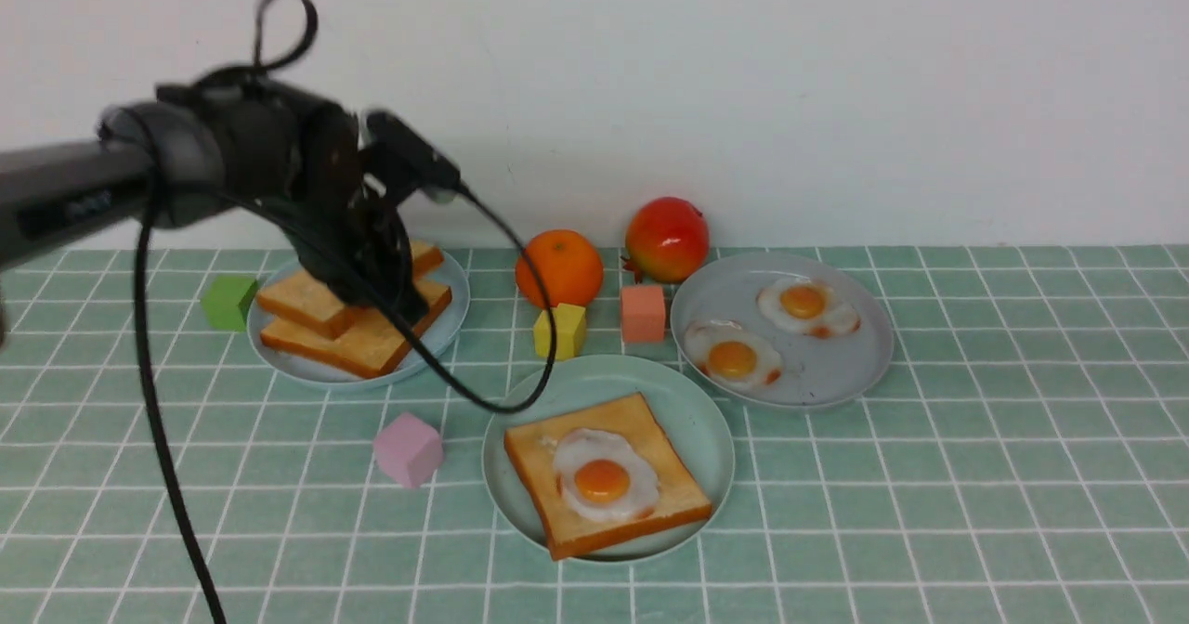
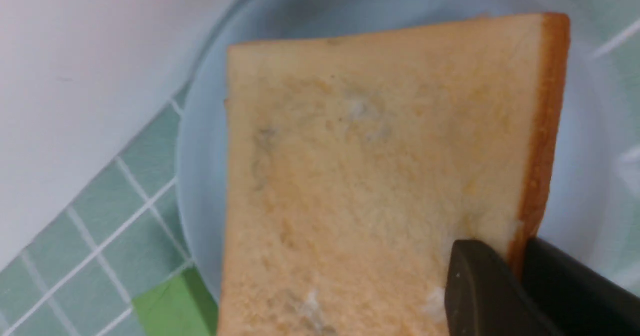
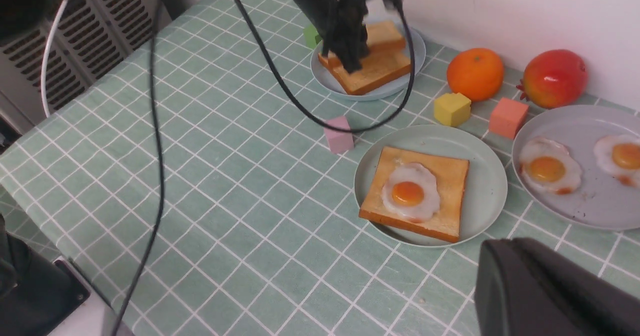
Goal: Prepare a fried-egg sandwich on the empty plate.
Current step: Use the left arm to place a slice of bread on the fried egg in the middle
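Observation:
The mint-green plate (image 1: pixel 706 420) at front centre holds one toast slice (image 1: pixel 650 503) with a fried egg (image 1: pixel 604 475) on top. No two-slice sandwich is in view. The plate also shows in the right wrist view (image 3: pixel 487 186). My left gripper (image 1: pixel 409 306) is over the pale blue plate (image 1: pixel 446 322) at the back left. It is shut on the crust edge of the upper toast slice (image 2: pixel 380 146), as the left wrist view (image 2: pixel 517 248) shows. That slice (image 1: pixel 302 299) rests on or just above another slice (image 1: pixel 358 350). My right gripper (image 3: pixel 507 248) is shut and empty, above the table in front of the mint-green plate.
A grey plate (image 1: pixel 836 364) with two fried eggs stands at the right. An orange (image 1: pixel 559 267) and a red fruit (image 1: pixel 666 239) sit at the back. Yellow (image 1: pixel 559 330), salmon (image 1: pixel 643 313), pink (image 1: pixel 407 449) and green (image 1: pixel 228 302) cubes lie around the plates. The left arm's cable (image 1: pixel 483 392) hangs over the mint-green plate's rim.

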You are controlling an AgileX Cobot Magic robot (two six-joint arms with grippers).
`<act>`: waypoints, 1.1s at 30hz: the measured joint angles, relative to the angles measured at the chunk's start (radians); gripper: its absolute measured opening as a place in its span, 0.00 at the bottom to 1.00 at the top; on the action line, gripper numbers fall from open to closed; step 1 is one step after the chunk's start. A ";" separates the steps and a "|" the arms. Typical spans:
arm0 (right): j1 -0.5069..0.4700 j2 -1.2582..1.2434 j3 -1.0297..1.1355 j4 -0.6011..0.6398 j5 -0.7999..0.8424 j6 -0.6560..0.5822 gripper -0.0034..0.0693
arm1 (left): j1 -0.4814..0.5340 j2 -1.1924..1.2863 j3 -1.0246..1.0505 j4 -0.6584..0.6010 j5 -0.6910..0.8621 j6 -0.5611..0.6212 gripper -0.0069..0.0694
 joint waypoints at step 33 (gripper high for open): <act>0.000 0.000 0.000 -0.093 0.126 0.000 0.06 | -0.478 -0.155 0.349 -0.037 -0.106 0.042 0.16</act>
